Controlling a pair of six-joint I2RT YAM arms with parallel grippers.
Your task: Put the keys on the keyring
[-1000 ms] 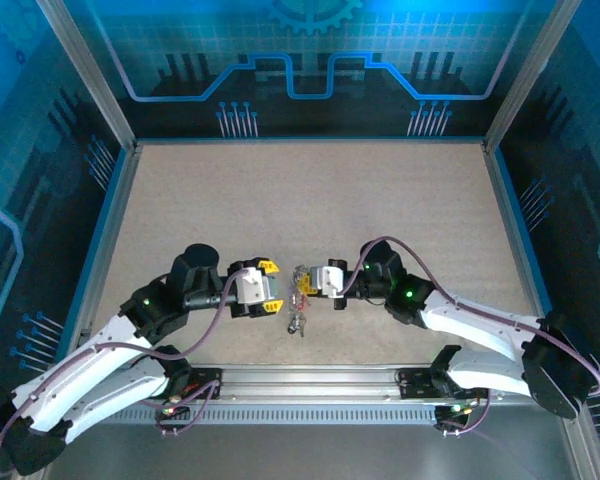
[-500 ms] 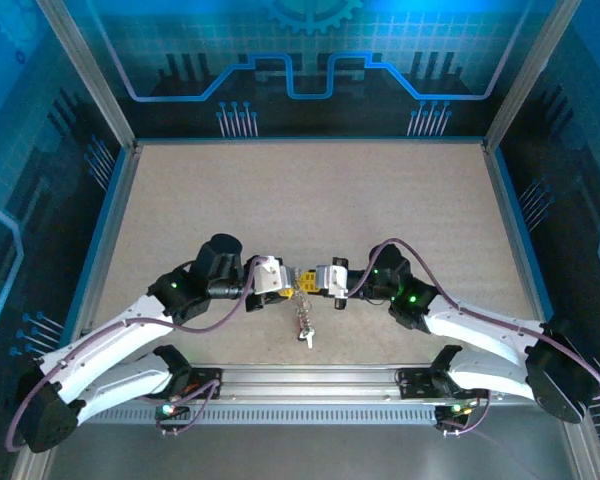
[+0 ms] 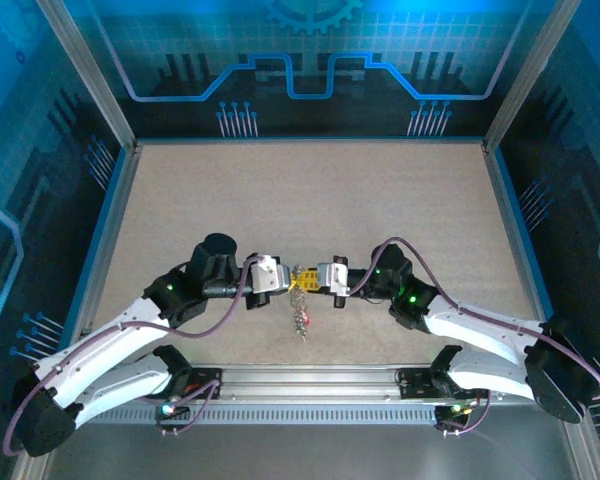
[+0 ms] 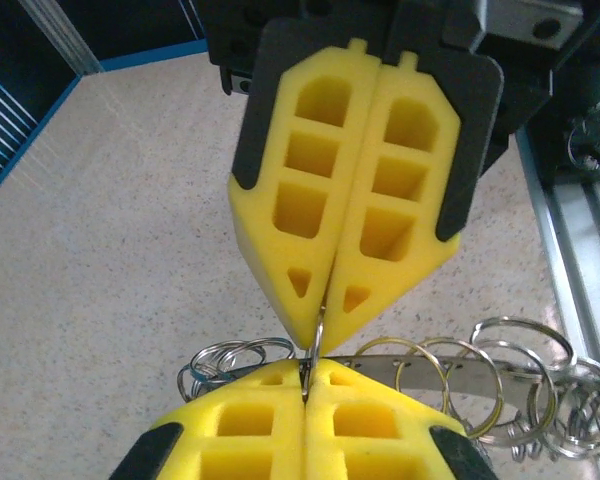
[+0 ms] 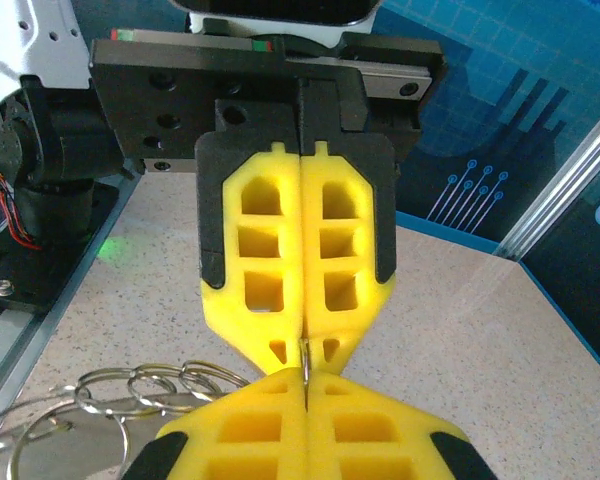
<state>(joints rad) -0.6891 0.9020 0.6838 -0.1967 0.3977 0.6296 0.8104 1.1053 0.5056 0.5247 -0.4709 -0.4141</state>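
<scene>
My left gripper (image 3: 286,279) and right gripper (image 3: 316,277) meet tip to tip above the table's near middle. Both are shut on the same thin wire keyring (image 4: 320,335), seen edge-on between the yellow fingertips (image 4: 280,395). In the right wrist view the keyring (image 5: 304,352) is pinched the same way. The keys (image 3: 300,316) dangle below as a small grey bunch. Several loose steel rings (image 4: 232,358) and a flat metal blade (image 4: 420,366) hang just behind the grip. In its own wrist view my right gripper (image 5: 305,378) sits at the bottom edge.
The speckled beige table (image 3: 310,200) has a blue rim and blue walls around it. An aluminium rail (image 3: 310,385) runs along the near edge, just below the hanging bunch. More rings (image 5: 145,385) show at the left of the right wrist view.
My left gripper has swung right to meet the right gripper and has shut on the keyring. The right gripper kept its grip and barely moved.
</scene>
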